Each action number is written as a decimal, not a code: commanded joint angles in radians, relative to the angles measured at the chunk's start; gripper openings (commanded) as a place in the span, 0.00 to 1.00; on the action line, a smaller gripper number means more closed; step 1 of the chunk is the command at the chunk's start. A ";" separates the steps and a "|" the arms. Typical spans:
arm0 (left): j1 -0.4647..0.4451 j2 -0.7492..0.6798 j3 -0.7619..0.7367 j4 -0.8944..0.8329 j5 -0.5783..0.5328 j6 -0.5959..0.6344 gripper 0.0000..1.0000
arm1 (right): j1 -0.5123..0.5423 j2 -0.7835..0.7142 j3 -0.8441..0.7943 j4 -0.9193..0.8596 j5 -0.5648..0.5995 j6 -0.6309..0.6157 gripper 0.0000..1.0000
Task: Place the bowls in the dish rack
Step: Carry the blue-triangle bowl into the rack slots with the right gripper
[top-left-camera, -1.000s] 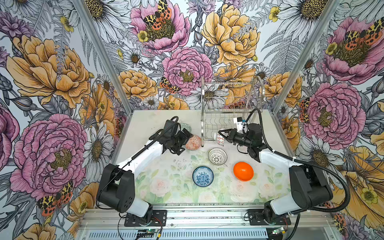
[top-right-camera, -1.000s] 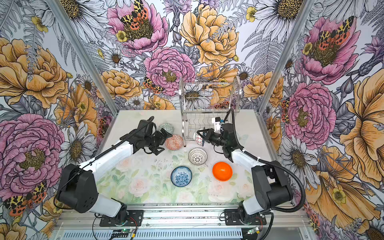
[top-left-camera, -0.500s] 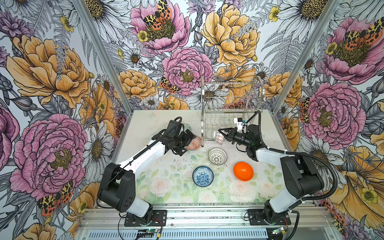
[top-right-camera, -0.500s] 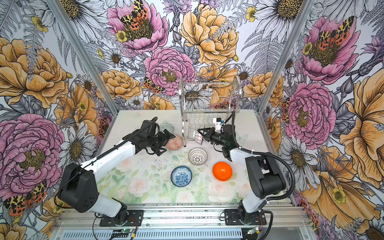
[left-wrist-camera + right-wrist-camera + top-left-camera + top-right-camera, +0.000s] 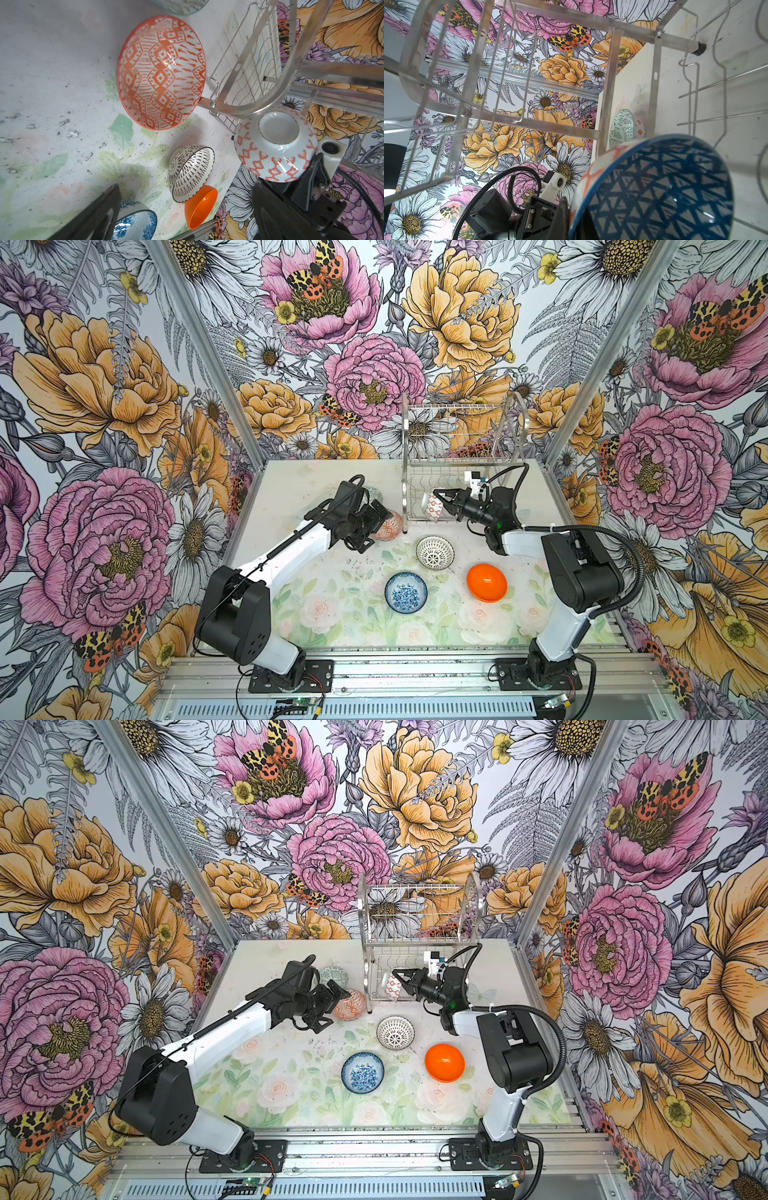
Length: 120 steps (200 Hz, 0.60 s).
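— Looking at the dish rack (image 5: 453, 407) by the far edge of the table (image 5: 316, 485): anything in it?
— No bowl set down there yet. The right gripper (image 5: 441, 499) pinches the blue-inside bowl (image 5: 432, 508), tipped sideways at the bottom shelf, to fit the wire slots, I think.
— And the left gripper (image 5: 374, 527)?
— Wide apart, empty, just beside the orange-white bowl (image 5: 390, 526), maybe ready to grab.

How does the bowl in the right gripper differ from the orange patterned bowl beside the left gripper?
The held bowl is tipped sideways at the dish rack; the orange patterned bowl rests on the table, ungripped. Inside, the held bowl is blue, the orange patterned bowl orange. Both are round.
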 commanded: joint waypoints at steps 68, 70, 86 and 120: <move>-0.009 -0.032 -0.006 -0.017 -0.028 0.024 0.99 | -0.010 0.089 0.124 0.104 0.007 0.077 0.00; -0.008 -0.032 -0.006 -0.017 -0.027 0.025 0.99 | -0.010 0.092 0.128 0.104 0.006 0.078 0.00; -0.005 -0.033 -0.005 -0.018 -0.028 0.026 0.99 | -0.010 0.112 0.160 0.100 -0.002 0.078 0.00; -0.004 -0.036 -0.002 -0.023 -0.027 0.032 0.99 | -0.010 0.161 0.225 0.070 -0.038 0.069 0.00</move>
